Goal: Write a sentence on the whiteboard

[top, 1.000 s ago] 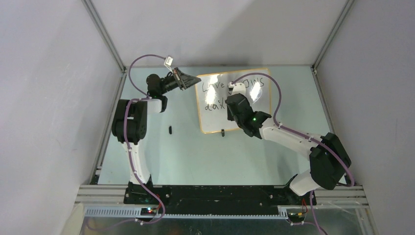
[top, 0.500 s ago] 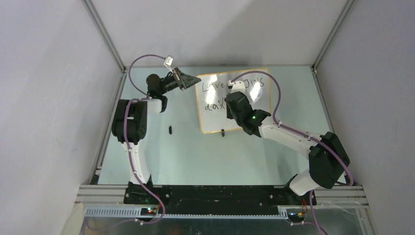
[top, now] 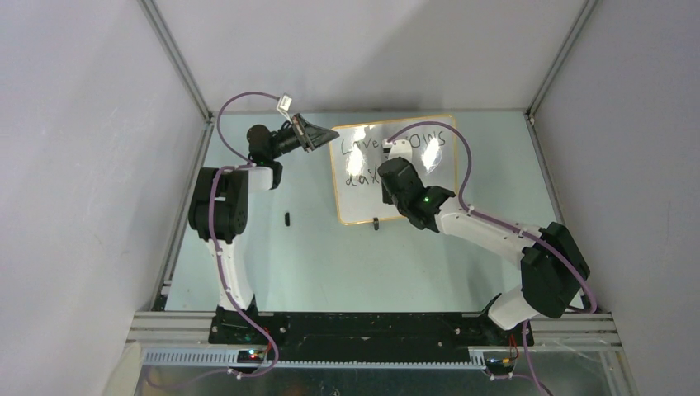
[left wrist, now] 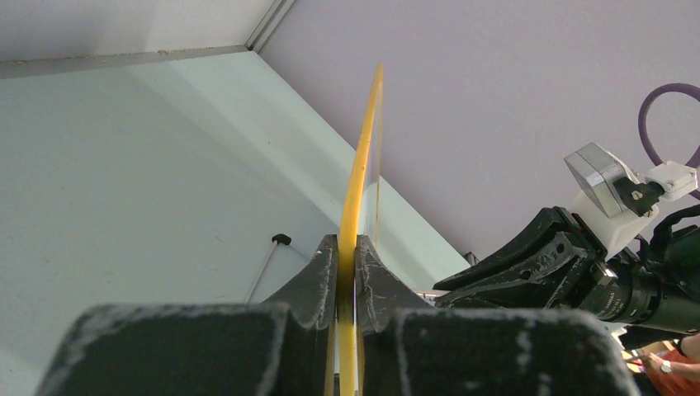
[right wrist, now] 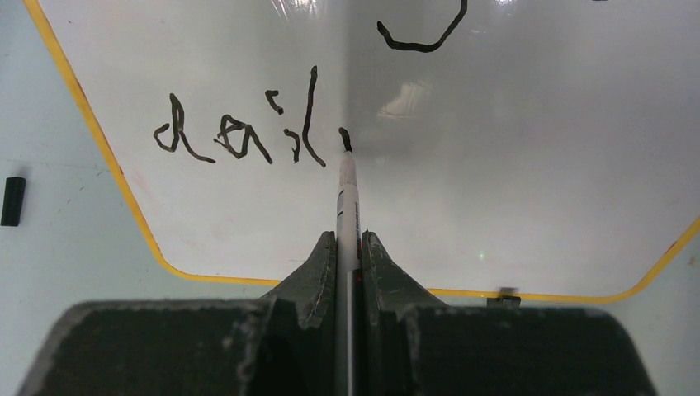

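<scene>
The whiteboard (top: 363, 198) lies at the table's back middle, white with an orange rim. My left gripper (top: 323, 134) is shut on its upper left rim, which runs edge-on between the jaws in the left wrist view (left wrist: 361, 165). My right gripper (top: 386, 177) is shut on a white marker (right wrist: 347, 198) over the board (right wrist: 512, 165). The marker's black tip touches the board just right of the written "dail" (right wrist: 239, 132), where a short new stroke starts. The sentence (top: 357, 145) shows "Love", then letters partly hidden by my right arm, with "dai" below.
A small black marker cap (top: 287, 219) lies on the table left of the board, also in the right wrist view (right wrist: 13, 200). A black stand foot (top: 376, 223) sits at the board's near edge. Grey walls and metal frame posts enclose the table.
My right gripper has barely moved with the marker. The left arm and the board have not moved.
</scene>
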`<state>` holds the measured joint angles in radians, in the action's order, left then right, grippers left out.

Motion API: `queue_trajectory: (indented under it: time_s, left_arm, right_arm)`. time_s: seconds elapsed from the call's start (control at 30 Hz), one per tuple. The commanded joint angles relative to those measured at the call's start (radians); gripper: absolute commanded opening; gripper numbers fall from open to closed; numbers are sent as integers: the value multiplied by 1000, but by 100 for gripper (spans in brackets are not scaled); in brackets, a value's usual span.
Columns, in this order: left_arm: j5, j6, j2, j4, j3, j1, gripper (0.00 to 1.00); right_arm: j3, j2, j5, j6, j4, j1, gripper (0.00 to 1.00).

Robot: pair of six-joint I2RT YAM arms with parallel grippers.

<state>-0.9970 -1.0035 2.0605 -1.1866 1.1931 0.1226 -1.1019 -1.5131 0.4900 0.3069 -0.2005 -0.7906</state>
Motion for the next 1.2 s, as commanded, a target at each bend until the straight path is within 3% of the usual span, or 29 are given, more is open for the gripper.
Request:
queue_trajectory:
  time_s: [0.0,1.17]
  left_arm:
    - [-16,20,-59,-6,-9,19,0]
    - [-16,22,-59,-5,-10,18,0]
  right_arm:
    - [-7,10,29,16,1,-3,0]
    - [-66,9,-18,-22,20,62,0]
